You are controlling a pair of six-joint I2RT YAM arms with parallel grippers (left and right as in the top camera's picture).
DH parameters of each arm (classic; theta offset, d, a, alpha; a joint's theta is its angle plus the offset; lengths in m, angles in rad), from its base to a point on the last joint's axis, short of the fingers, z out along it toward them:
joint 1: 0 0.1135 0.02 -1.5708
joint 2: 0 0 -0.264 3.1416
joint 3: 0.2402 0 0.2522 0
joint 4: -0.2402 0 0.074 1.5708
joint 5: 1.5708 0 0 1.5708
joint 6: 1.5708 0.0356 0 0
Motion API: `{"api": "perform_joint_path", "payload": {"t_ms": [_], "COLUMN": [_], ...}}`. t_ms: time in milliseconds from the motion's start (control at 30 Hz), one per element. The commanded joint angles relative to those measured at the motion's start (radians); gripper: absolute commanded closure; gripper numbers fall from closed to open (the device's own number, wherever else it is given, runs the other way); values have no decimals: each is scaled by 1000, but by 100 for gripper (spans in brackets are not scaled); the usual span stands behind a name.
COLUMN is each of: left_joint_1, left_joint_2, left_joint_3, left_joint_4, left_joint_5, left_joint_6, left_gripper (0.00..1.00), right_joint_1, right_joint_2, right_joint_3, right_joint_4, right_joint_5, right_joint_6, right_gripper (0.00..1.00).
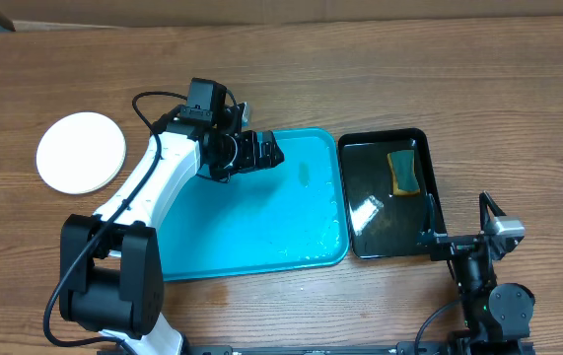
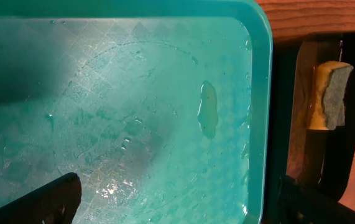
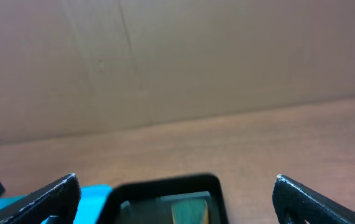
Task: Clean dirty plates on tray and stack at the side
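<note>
The turquoise tray (image 1: 251,227) lies at the table's middle, wet and with no plates on it; it fills the left wrist view (image 2: 133,93). A white plate (image 1: 81,152) sits on the table to the tray's left; I cannot tell how many plates are stacked there, and no yellow-green plate shows. My left gripper (image 1: 266,151) hovers over the tray's far part, open and empty, fingers wide apart (image 2: 177,205). My right gripper (image 1: 463,237) is near the table's front right, open and empty (image 3: 177,199).
A glossy black tray (image 1: 385,136) holding water stands right of the turquoise tray, with a yellow-green sponge (image 1: 402,173) in its far end, also seen in the left wrist view (image 2: 331,93). A small liquid smear (image 2: 207,117) lies on the turquoise tray.
</note>
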Motion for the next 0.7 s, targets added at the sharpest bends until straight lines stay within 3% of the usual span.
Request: {"api": "perform_joint_path", "payload": {"t_ms": [0,667], "left_joint_1": [0,0], "left_joint_2": [-21,-21], "left_joint_3": [0,0], "left_joint_4": [2,2], "left_joint_5": [-6,-6], "left_joint_6": [15,15], "left_gripper": [0,0], "right_joint_1": [-13,-16], "right_joint_2": [-12,-12], "right_joint_3": [-11,-10], "right_joint_4": [-29,-60], "right_joint_5": [-6,-4], "right_joint_6": [-8,-7], "right_gripper": [0,0]}}
